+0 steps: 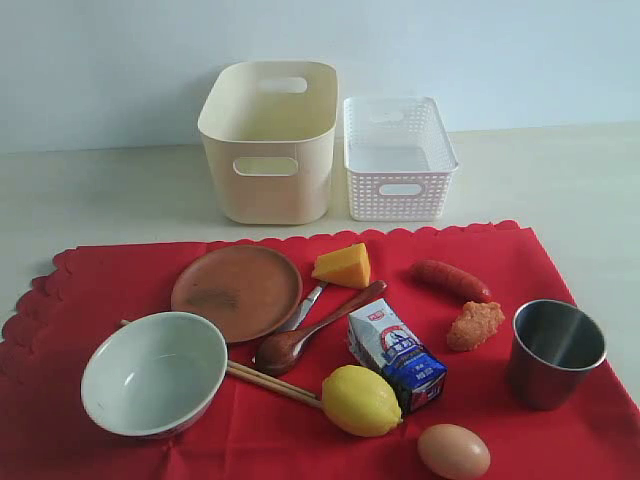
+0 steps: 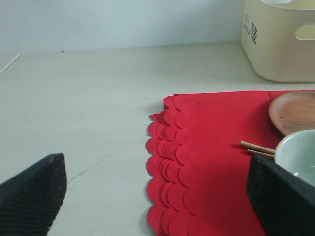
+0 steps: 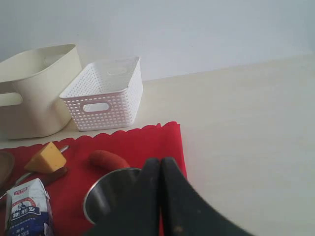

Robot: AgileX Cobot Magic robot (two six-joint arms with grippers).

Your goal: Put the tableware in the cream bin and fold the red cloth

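The red cloth (image 1: 120, 280) lies flat at the front of the table. On it rest a pale bowl (image 1: 153, 372), a brown plate (image 1: 237, 290), a dark wooden spoon (image 1: 310, 330), a slim metal utensil (image 1: 308, 303), chopsticks (image 1: 270, 382) and a steel cup (image 1: 555, 350). The cream bin (image 1: 268, 140) stands behind the cloth. Neither gripper shows in the exterior view. My left gripper (image 2: 157, 196) is wide open in the air in front of the cloth, short of the bowl (image 2: 298, 152). My right gripper (image 3: 161, 169) is shut and empty, in the air well short of the cup (image 3: 106, 196).
A white perforated basket (image 1: 398, 158) stands right of the cream bin. Food lies among the tableware: cheese wedge (image 1: 343, 265), sausage (image 1: 452, 280), orange lump (image 1: 475, 325), milk carton (image 1: 397, 355), lemon (image 1: 360, 400) and egg (image 1: 453, 452). Bare pale table (image 2: 88, 98) flanks the cloth.
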